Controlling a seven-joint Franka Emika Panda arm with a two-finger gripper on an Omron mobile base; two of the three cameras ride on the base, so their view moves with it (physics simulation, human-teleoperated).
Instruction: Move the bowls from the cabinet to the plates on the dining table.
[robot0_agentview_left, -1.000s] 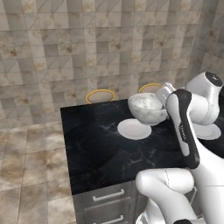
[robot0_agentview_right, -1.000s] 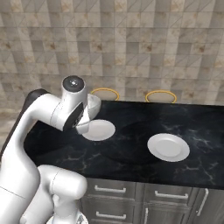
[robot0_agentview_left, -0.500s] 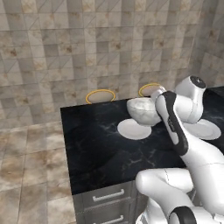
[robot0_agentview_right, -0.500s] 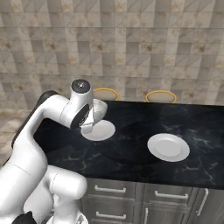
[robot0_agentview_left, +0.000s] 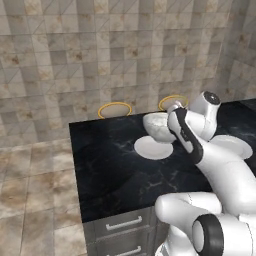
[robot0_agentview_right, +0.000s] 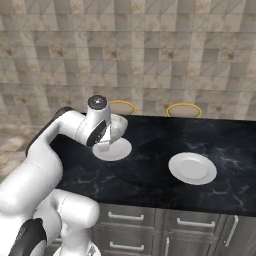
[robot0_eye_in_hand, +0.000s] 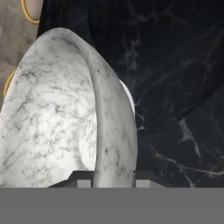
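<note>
Glossy white rounded arm (robot0_agentview_left: 220, 165) with black joint bands, apparently grey-capped wrist.

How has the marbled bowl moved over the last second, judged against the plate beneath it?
Yes: the marbled bowl, in the gripper, has come lower and nearer the left plate.

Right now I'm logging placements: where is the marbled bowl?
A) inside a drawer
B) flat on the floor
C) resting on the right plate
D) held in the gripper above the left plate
D: the gripper clamps the marbled bowl by its rim, over the left plate.
</note>
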